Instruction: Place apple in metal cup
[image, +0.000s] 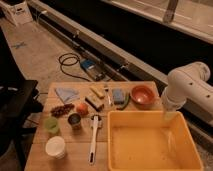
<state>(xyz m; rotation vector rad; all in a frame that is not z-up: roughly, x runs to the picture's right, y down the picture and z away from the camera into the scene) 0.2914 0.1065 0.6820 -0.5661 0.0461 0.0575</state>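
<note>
The apple (81, 108), small, round and orange-red, lies on the wooden table (80, 162) left of centre. The metal cup (74, 120), short and dark grey, stands upright just in front of the apple, nearly touching it. My white arm (192, 85) comes in from the right. My gripper (170, 112) hangs from its end over the back right edge of the yellow bin (150, 142), far right of the apple and cup. It is open and holds nothing.
A light green cup (51, 125) and a white cup (55, 147) stand left of the metal cup. A white long-handled utensil (94, 132) lies between the metal cup and the bin. A blue cloth (66, 93), a blue sponge (119, 96), snack bars and an orange-red bowl (142, 95) fill the back. A dark chair (15, 105) stands left.
</note>
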